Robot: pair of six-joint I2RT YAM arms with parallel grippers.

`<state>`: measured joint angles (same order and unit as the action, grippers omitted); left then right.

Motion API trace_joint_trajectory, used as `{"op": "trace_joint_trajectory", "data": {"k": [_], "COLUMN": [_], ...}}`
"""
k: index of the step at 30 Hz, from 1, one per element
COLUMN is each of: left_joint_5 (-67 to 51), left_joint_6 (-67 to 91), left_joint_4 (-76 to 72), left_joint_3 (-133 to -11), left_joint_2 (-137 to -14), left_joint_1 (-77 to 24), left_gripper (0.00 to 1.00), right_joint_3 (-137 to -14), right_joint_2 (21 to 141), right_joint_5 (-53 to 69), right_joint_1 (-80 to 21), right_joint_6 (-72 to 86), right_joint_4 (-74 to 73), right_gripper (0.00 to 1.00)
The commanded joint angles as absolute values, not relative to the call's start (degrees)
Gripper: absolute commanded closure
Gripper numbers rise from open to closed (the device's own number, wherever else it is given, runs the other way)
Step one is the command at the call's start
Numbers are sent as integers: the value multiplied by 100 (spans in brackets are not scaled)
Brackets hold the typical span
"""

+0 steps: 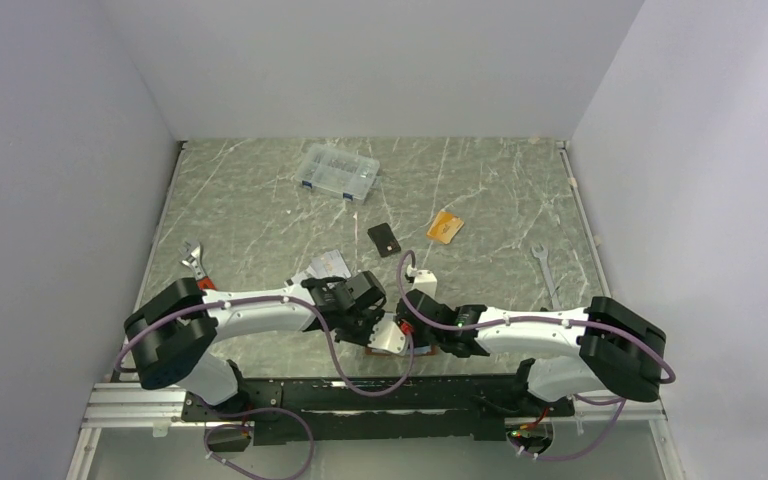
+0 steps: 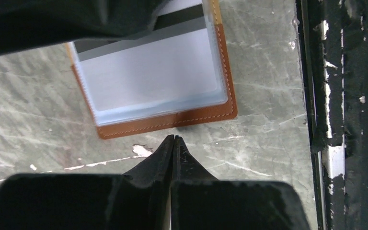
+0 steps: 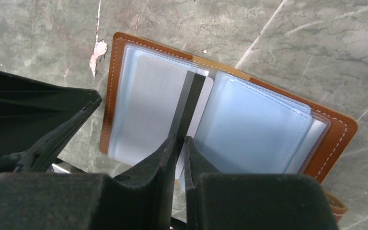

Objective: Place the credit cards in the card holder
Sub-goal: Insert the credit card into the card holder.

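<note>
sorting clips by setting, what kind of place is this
Probably a robot lab test cell: white walls around a marbled table, left arm and right arm mounted on a rail at its near edge.

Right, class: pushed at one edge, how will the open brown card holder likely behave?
The card holder lies flat and open on the smooth table, so it would probably slide, not tip. Its clear sleeves look thin and floppy, so they may buckle or lift.

Table [image 1: 260,200]: clear box [image 1: 338,172], orange card [image 1: 445,227], black rectangle [image 1: 384,238], spanner [image 1: 544,270], adjustable wrench [image 1: 194,262], grey cards [image 1: 325,265], card holder [image 2: 167,123].
</note>
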<state>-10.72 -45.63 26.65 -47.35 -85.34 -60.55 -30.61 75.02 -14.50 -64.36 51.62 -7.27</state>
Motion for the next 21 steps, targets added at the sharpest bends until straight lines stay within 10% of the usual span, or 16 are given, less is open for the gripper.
{"op": "trace_joint_trajectory", "data": {"k": [1,21], "left_joint_5": [-1143,-724], "left_joint_6": [-4682,-4585], "left_joint_4": [2037,2241], "left_joint_3": [-4465,-4315], "left_joint_2": [-8622,-8145], "left_joint_1": [-6110,-6324], "left_gripper": [95,98], "right_joint_3": [-3135,-2733], "right_joint_2": [7517,7680], "right_joint_5": [-1486,-844], "right_joint_1": [-6478,-6169], "right_joint_6": [5182,5118], "right_joint_4": [-650,185], "right_gripper": [87,88]}}
